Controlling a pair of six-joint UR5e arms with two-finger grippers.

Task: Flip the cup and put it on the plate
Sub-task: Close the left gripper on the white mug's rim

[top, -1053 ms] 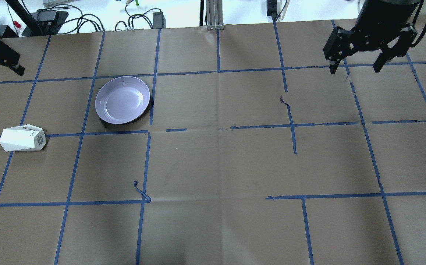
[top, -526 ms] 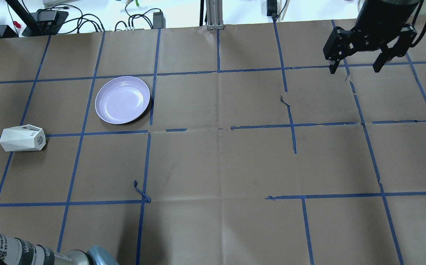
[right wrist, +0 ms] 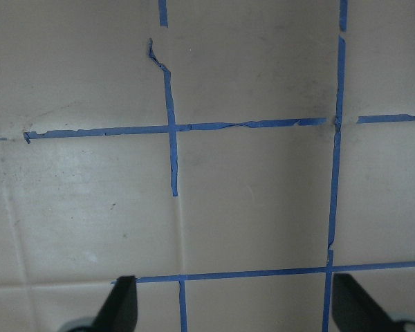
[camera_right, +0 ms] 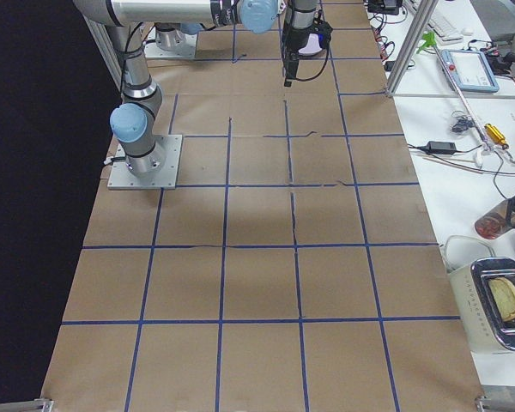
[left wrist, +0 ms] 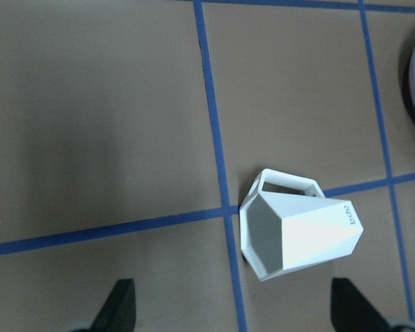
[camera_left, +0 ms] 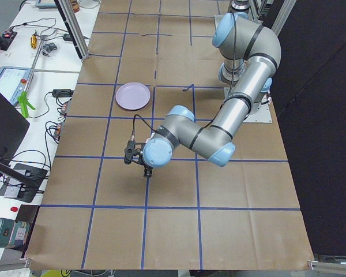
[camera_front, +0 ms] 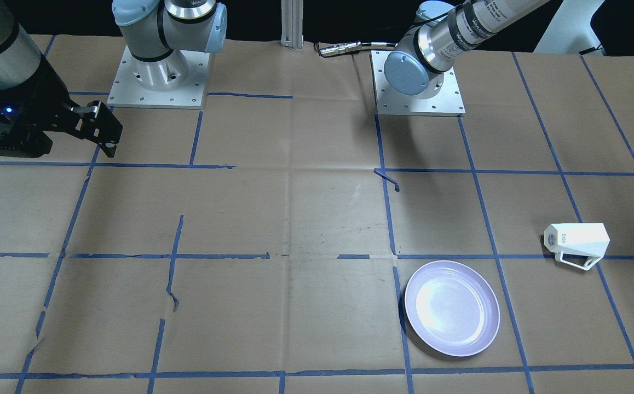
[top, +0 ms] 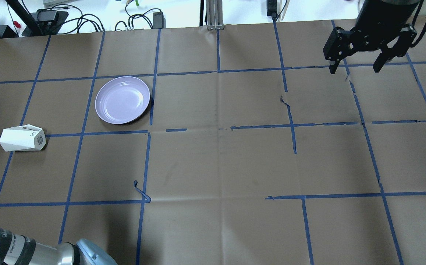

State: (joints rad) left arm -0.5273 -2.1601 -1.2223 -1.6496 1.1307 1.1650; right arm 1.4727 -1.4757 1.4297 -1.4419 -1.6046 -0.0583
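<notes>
The white faceted cup [top: 22, 138] lies on its side at the table's left, its printed base toward the right and its handle toward the far edge. It also shows in the front view [camera_front: 577, 241]. The lavender plate [top: 122, 99] sits empty, to the right of the cup and farther back, and also shows in the front view [camera_front: 451, 308]. My left gripper [left wrist: 236, 308] is open and hangs high above the cup [left wrist: 301, 232], apart from it. It is outside the overhead view. My right gripper [top: 356, 68] is open and empty at the far right.
Cables and power adapters [top: 88, 22] and an aluminium post [top: 213, 14] stand beyond the far edge. A curl of loose blue tape [top: 141, 191] sticks up in the near middle. My left arm's elbow [top: 51, 254] fills the near left corner.
My left gripper has gone from the overhead view's top left, and the left arm's elbow has come in at the bottom left. Cup, plate and right gripper have not moved.
</notes>
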